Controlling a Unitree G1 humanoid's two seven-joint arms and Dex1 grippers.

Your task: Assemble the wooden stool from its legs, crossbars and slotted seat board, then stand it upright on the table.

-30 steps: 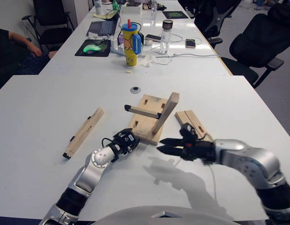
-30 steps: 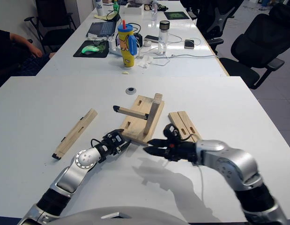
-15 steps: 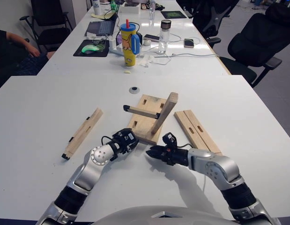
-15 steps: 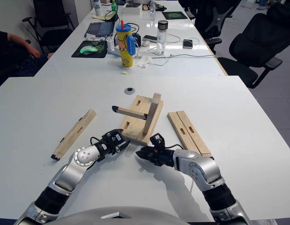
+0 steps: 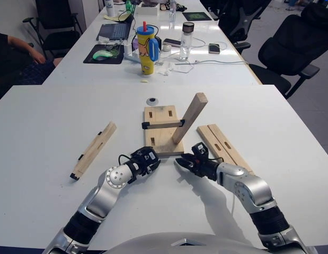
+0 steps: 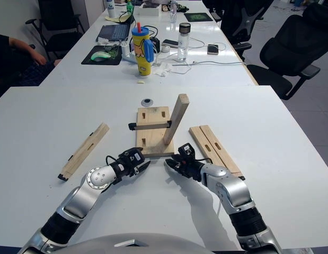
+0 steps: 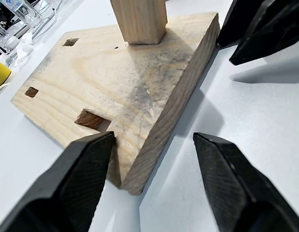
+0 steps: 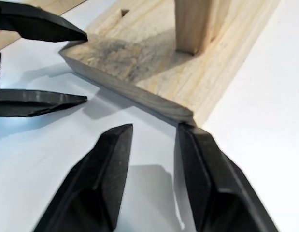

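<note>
Far to my left a loose leg (image 5: 94, 149) lies flat on the worktop (image 5: 42, 116), well apart from the rest. It looks like light, stiff softwood, and I judge it is best pinched across its narrow faces near the middle so it doesn't swing.

My left hand (image 5: 153, 161) is spread wide and empty, with a finger on either side of the seat board's near left corner. The seat board (image 5: 158, 138) lies flat in the middle of the worktop. It is rigid and rough-sawn, so it should not slip between the pads, and though it lies flat on the surface, its thick edge can be pinched without tipping it up.

A fitted leg (image 5: 189, 117) stands in the board, leaning away to the right, with a crossbar (image 5: 162, 124) running from it across the board. These joints look push-fit, so I would lift by the board and not by the leg.

My right hand (image 5: 180, 162) is parted narrowly and holds nothing, one fingertip touching the board's near right corner. Two slotted pieces (image 5: 223, 147) lie side by side just beyond it.
</note>
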